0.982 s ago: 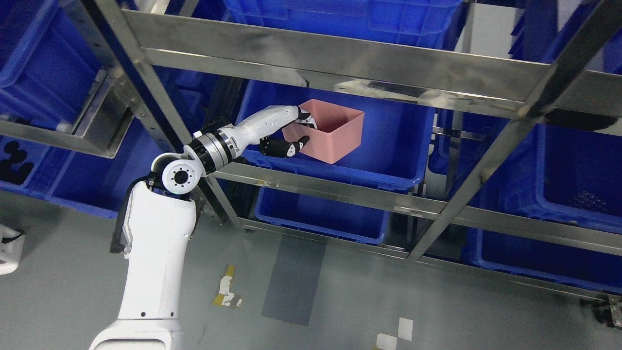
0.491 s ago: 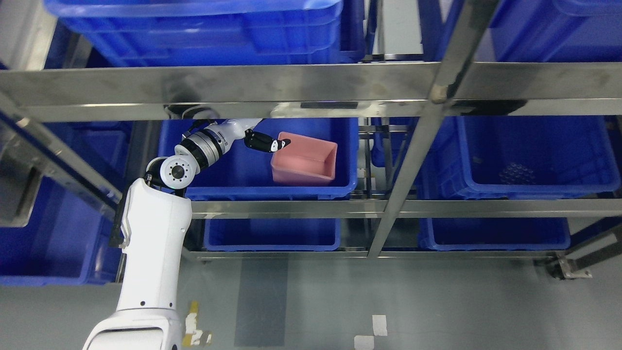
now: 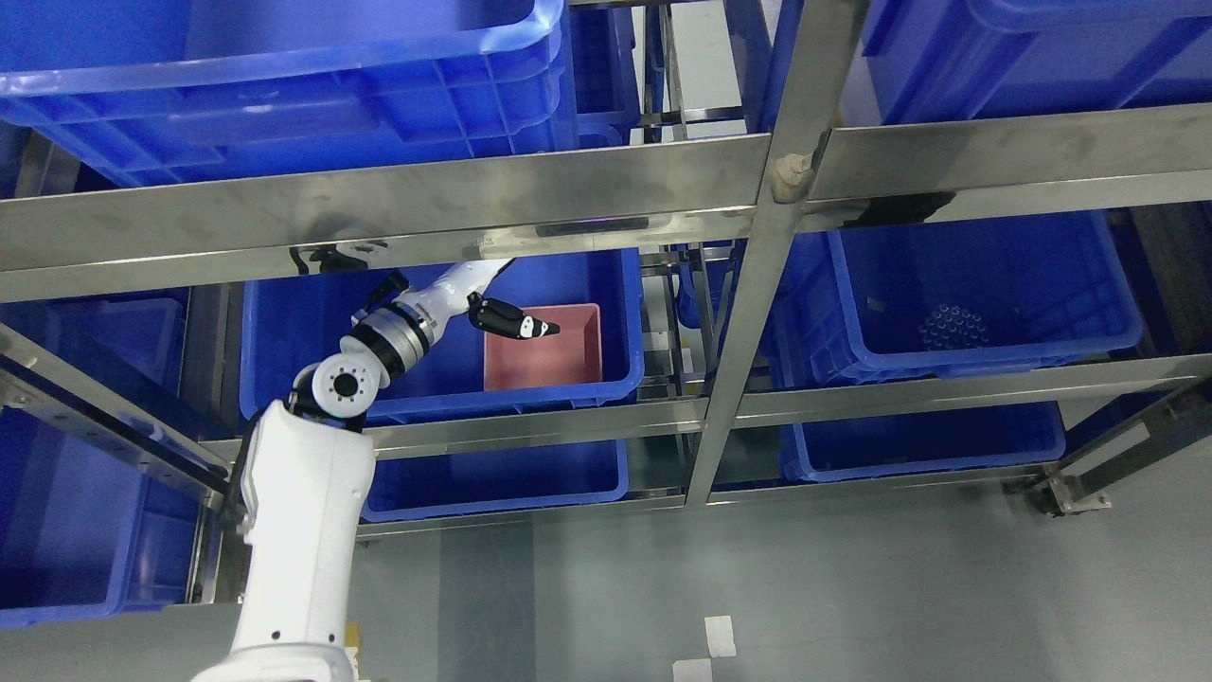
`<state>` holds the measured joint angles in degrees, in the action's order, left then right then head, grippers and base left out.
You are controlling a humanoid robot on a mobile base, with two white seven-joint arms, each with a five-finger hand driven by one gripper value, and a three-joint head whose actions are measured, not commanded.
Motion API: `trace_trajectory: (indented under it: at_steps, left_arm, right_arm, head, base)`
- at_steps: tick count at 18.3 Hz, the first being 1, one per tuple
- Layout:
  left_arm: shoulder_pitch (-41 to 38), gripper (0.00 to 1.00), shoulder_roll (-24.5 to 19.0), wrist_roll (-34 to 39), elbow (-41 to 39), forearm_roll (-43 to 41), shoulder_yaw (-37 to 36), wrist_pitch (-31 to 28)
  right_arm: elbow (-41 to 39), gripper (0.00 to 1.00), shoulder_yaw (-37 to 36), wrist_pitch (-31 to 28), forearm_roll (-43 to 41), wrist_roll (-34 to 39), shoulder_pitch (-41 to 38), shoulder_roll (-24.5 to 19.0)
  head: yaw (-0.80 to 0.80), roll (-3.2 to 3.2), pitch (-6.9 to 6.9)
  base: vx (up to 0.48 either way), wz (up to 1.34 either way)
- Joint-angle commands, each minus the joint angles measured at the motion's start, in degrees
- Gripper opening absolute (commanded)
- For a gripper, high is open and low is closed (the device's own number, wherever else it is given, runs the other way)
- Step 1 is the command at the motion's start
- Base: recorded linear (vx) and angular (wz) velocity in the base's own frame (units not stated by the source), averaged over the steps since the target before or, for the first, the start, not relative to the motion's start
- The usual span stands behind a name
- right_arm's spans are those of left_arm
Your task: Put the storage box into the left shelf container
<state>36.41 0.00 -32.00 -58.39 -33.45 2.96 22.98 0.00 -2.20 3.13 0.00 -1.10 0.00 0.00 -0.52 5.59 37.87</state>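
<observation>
The pink storage box [image 3: 544, 355] sits level inside the blue container [image 3: 312, 332] on the left side of the middle shelf, against the container's right wall. My left arm comes up from the lower left and reaches into that container. My left hand [image 3: 513, 322] is over the box's left rim; part of it is hidden behind the steel shelf beam [image 3: 379, 213], so its grip cannot be told.
The steel upright [image 3: 748, 313] splits the shelf into left and right bays. A blue bin [image 3: 1042, 284] with a cluster of small dark parts stands in the right bay. More blue bins sit above and below. Grey floor lies in front.
The camera has swung, shifting the whole picture. The box, held tilted above the container a second ago, now rests level inside it, with my hand still at its left rim.
</observation>
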Motion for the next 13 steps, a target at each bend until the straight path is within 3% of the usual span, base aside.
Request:
trace_trajectory:
  at_steps: [1,4,8,13]
  left_arm:
    - [-6.2,0.99,-1.0,7.2,-3.2,17.2,4.4,-0.2]
    - [-8.9,0.99,-1.0,11.2,-7.9,25.1,6.3,-1.9]
    - [-15.0,0.99,-1.0,13.1,-17.2,29.4,9.0,-4.4]
    - [-18.9,0.99,-1.0,18.4,-30.0,31.3,12.8,-18.4]
  right_arm:
    - [-1.0,0.99,0.0,0.0,0.0,0.0,1.1,1.0]
    - [-1.0,0.99,0.0,0.0,0.0,0.0,1.1,1.0]
    - [-1.0,0.99,0.0,0.0,0.0,0.0,1.1,1.0]
    - [-1.0,0.99,0.0,0.0,0.0,0.0,1.1,1.0]
  head:
    - [0.00,0.00,0.00]
    - [0.00,0.00,0.00]
    - [0.00,0.00,0.00]
    - [0.00,0.00,-0.01]
  base:
    - [0.014,-0.05]
    - [0.000,0.00]
    - [0.000,0.00]
    - [0.000,0.00]
